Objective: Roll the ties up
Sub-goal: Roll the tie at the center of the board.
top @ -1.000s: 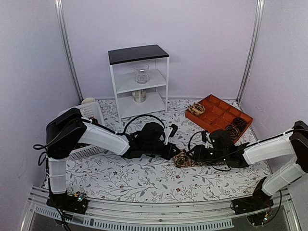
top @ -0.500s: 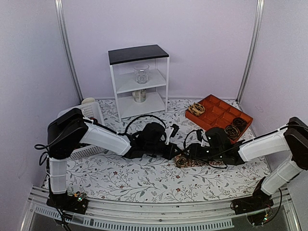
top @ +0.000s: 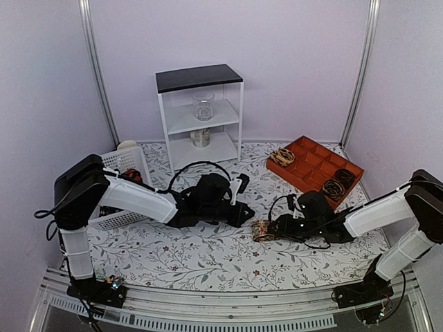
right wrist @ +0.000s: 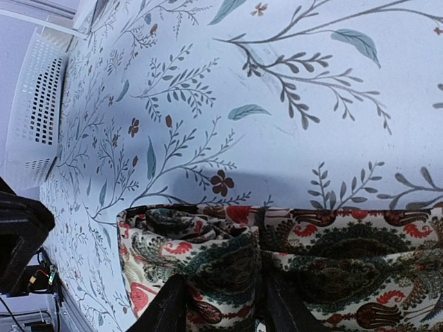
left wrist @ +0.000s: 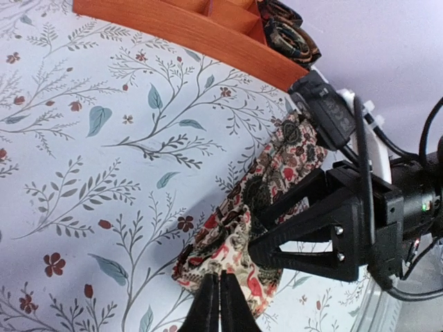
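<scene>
Right wrist view: my right pincer (right wrist: 220,308) pinches the half-rolled tie (right wrist: 332,252) at the bottom of the frame.
The tie's long strip runs off the right edge there; from the top camera the roll sits right of the middle on the flowery table (top: 208,256), just left of that pincer; my left pincer (top: 242,213), pressed together, waits up-left of it, not touching; my right arm is nearer.

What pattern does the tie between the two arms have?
The tie is cream paisley with red and dark green motifs; the right wrist view shows it best.
</scene>
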`<state>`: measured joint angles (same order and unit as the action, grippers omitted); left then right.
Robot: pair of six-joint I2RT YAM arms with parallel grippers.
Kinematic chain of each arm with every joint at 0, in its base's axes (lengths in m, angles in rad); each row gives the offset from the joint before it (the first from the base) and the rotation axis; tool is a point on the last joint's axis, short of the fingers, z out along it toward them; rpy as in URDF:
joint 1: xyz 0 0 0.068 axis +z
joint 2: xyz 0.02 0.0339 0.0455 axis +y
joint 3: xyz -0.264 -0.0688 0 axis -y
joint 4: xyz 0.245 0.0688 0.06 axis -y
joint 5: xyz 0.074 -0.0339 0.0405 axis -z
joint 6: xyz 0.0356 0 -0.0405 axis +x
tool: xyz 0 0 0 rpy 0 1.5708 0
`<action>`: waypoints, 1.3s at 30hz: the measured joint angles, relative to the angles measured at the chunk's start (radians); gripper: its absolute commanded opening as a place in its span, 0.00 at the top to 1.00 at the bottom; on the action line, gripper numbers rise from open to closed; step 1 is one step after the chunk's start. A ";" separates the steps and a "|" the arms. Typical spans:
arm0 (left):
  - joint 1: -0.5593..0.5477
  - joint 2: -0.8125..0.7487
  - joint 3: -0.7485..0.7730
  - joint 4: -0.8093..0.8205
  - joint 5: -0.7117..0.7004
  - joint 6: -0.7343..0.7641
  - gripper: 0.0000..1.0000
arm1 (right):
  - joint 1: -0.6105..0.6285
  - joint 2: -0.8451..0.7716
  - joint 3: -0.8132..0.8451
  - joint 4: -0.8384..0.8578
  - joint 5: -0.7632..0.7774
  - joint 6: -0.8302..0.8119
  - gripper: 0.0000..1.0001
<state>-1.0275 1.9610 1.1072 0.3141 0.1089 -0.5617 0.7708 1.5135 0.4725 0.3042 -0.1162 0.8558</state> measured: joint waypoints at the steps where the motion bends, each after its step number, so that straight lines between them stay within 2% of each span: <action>1: 0.000 -0.009 -0.007 0.002 -0.006 0.000 0.97 | 0.000 -0.007 -0.009 0.005 0.005 0.001 0.60; 8: 0.002 -0.019 -0.052 0.002 -0.029 -0.007 0.96 | -0.006 -0.032 -0.042 0.027 0.008 0.000 0.63; 11: 0.010 -0.040 -0.097 0.001 -0.039 -0.003 0.93 | -0.006 -0.019 -0.034 0.041 -0.024 -0.006 0.64; 13: 0.016 -0.074 -0.143 0.000 -0.047 0.011 0.83 | -0.006 0.007 -0.014 0.050 -0.050 -0.008 0.65; 18: 0.031 -0.234 -0.317 0.048 -0.050 0.124 0.45 | -0.003 0.100 0.078 0.078 -0.128 -0.007 0.67; 22: 0.031 -0.327 -0.448 0.129 -0.031 0.266 0.29 | 0.018 0.181 0.151 0.111 -0.186 -0.005 0.68; 28: 0.031 -0.323 -0.512 0.183 0.007 0.472 0.19 | 0.045 0.243 0.187 0.157 -0.253 0.002 0.68; 30: 0.032 -0.294 -0.499 0.201 0.024 0.536 0.02 | 0.047 0.248 0.189 0.164 -0.262 0.002 0.68; 39: 0.071 -0.113 -0.428 0.276 0.130 0.738 0.02 | 0.047 0.251 0.189 0.169 -0.273 0.004 0.67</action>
<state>-0.9569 1.8484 0.6788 0.5900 0.2390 0.1761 0.8173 1.7649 0.6613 0.4736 -0.3889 0.8597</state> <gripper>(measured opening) 0.984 0.326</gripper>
